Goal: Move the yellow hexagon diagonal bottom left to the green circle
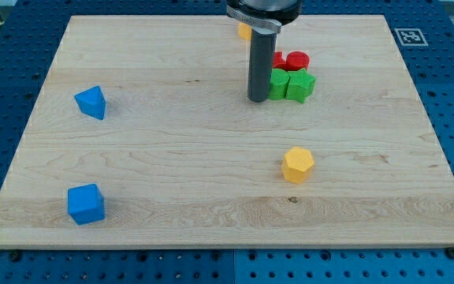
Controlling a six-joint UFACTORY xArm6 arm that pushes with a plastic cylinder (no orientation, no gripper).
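The yellow hexagon (298, 164) lies on the wooden board (172, 189), right of centre in the lower half. A green round block (279, 84) sits in a cluster at the upper middle, touching a green star-like block (299, 85). My tip (257, 99) stands on the board just left of the green round block, close to it or touching it. The yellow hexagon is well below my tip and a little to the right.
Two red blocks (296, 60) sit just above the green ones. A yellow block (244, 31) is partly hidden behind the rod at the top. A blue block (91, 102) lies at the left, a blue cube (85, 203) at the bottom left.
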